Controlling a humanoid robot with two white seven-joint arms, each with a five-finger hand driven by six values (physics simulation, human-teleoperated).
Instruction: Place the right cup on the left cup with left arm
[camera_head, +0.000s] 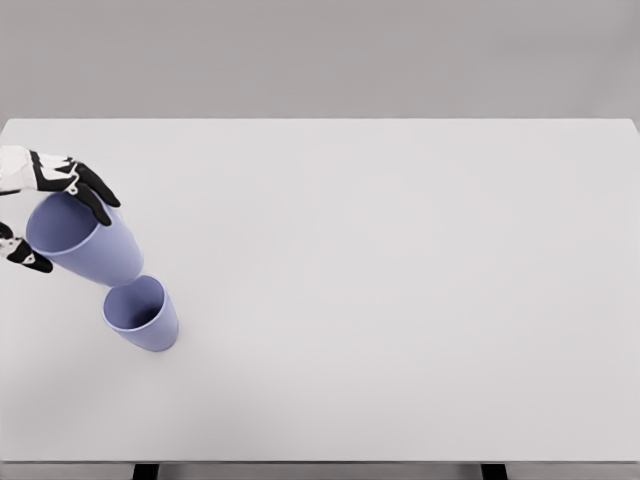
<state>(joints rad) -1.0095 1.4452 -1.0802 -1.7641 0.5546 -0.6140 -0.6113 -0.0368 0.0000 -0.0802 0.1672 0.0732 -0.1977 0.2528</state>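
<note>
The left hand (45, 205) comes in at the far left edge of the table (400, 250) with its fingers (95, 195) curled over the rim of a lavender cup (85, 245). A thumb tip shows at the opposite side of the mouth, so the hand looks closed around the top of that cup and holding it. The held cup is tilted, its open mouth leaning up and to the left, its base pointing down and to the right toward the second cup (142, 313), which stands upright on the table just below and to the right. The base of the held cup sits right by the standing cup's rim; whether they touch I cannot tell from here.

The step in hand looks like the lowering and seating of one cup onto the other. To do it well, I would say the held cup wants straightening first, so its base points straight down rather than at a slant, then centring over the open mouth below before it goes down. Coming in tilted risks nudging the standing cup sideways or tipping it, since it looks light. The grip should open only once the held cup is settled.

Both cups look empty; I can see bare inner walls in each. The right arm is not in sight
</note>
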